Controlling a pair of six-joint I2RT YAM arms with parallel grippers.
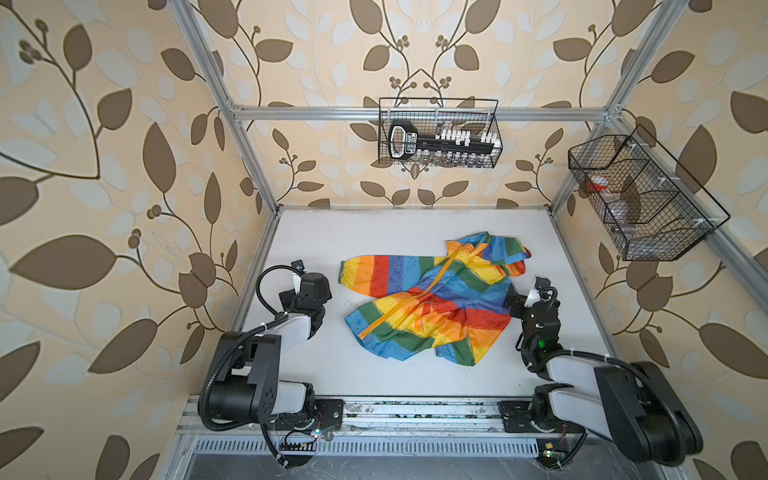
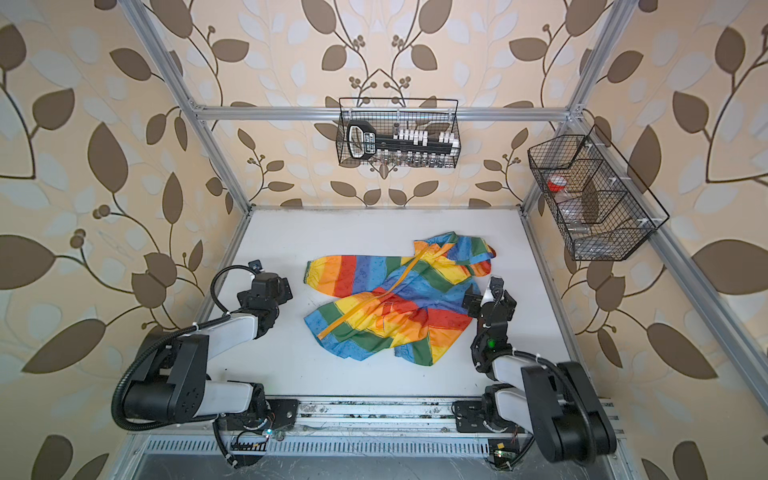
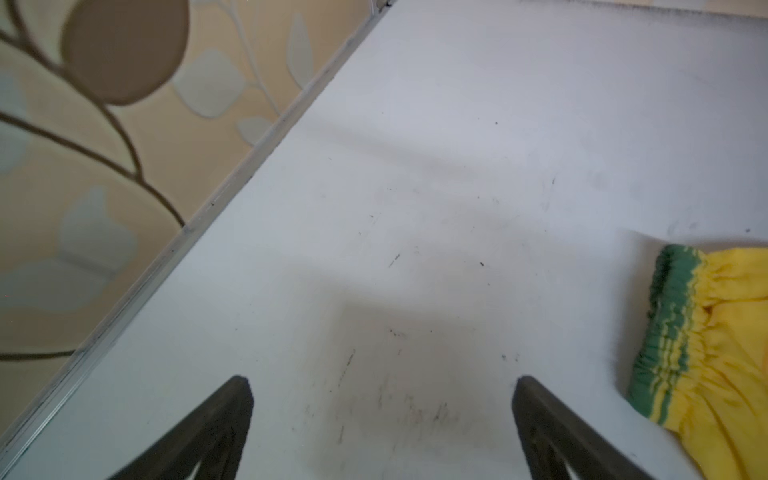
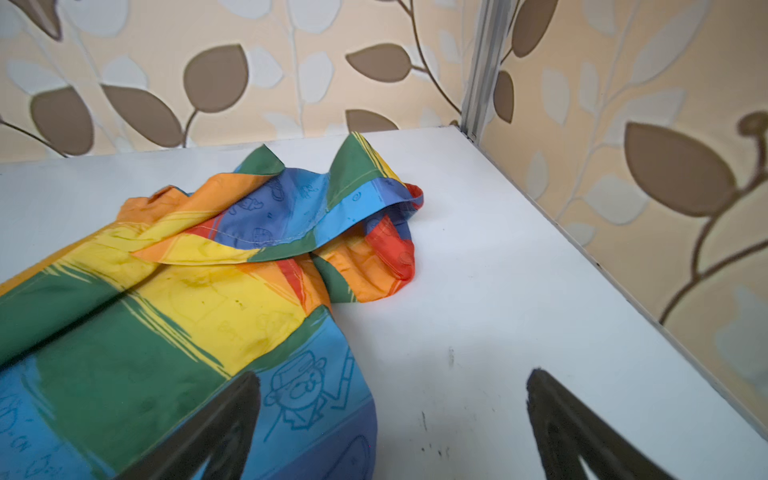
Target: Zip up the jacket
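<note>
The rainbow-striped jacket lies crumpled in the middle of the white table. Its orange-yellow zipper runs diagonally across the front. One sleeve stretches left, and its green-and-yellow cuff shows in the left wrist view. My left gripper hangs open over bare table, left of that cuff. My right gripper is open at the jacket's right edge, one finger above the blue fabric, the other above the table. The hood lies bunched beyond it.
A wire basket with a black tool hangs on the back rail. A second wire basket hangs on the right frame. Aluminium posts and wallpapered walls close in the table's left, back and right sides.
</note>
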